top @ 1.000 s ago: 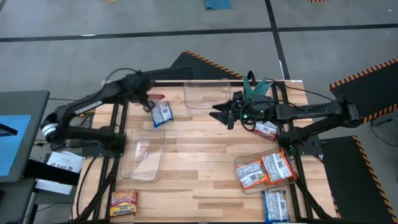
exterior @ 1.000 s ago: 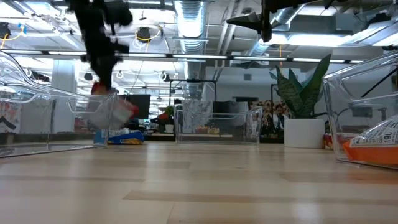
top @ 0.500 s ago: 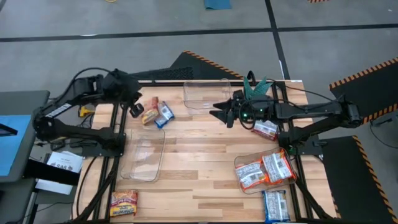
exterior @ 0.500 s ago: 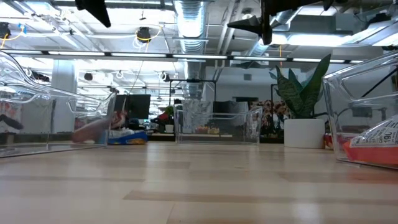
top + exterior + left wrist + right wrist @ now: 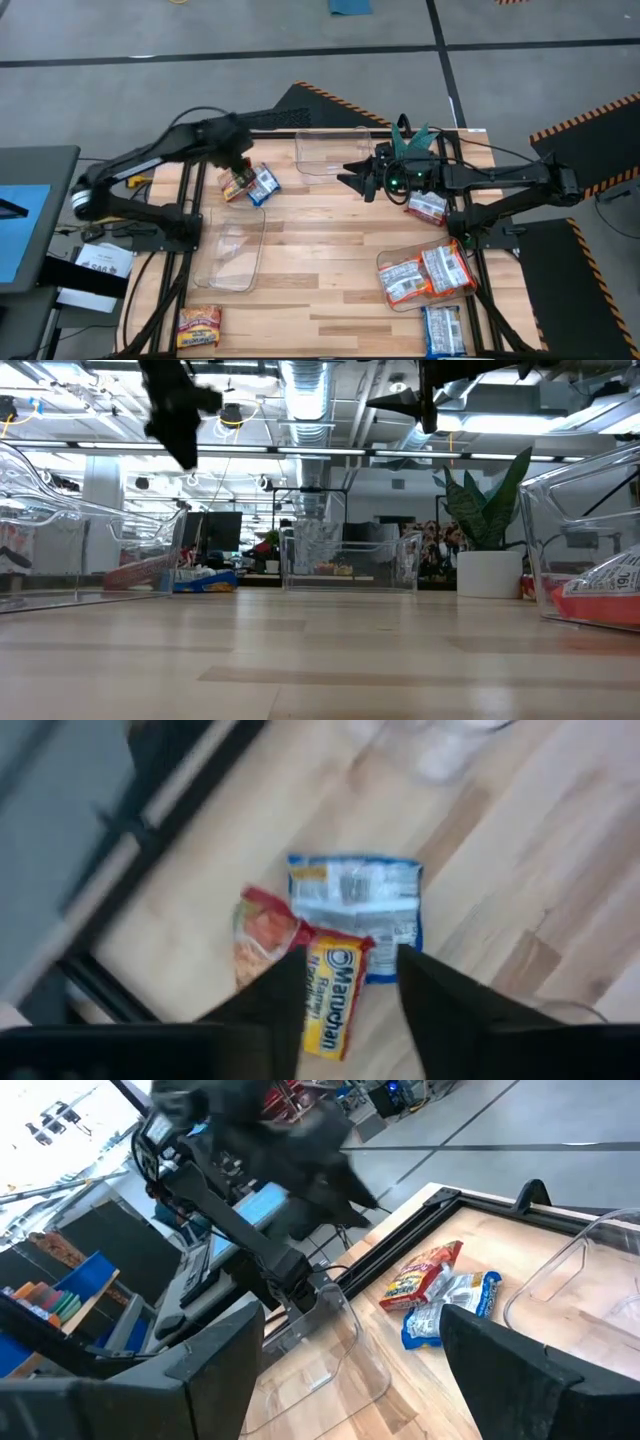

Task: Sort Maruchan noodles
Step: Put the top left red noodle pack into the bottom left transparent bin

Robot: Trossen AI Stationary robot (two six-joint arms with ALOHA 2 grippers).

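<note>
Left gripper (image 5: 340,995) hovers with fingers parted and empty, directly above a red-and-yellow Maruchan packet (image 5: 300,978) that overlaps a blue-and-white packet (image 5: 365,910) just beyond its tips; the fingers hide part of the red one's label. Right gripper (image 5: 352,180) hangs spread wide and empty over the table's far middle, beside a clear bin (image 5: 330,150), with a red-and-white packet (image 5: 428,208) just to its right partly covered by the arm. Further packets (image 5: 425,272) sit in a bin to the near right of that gripper, and the bottom edge crops a blue packet (image 5: 443,330).

Three clear bins (image 5: 231,252) and a potted plant (image 5: 412,141) sit on the wooden table (image 5: 320,290).
</note>
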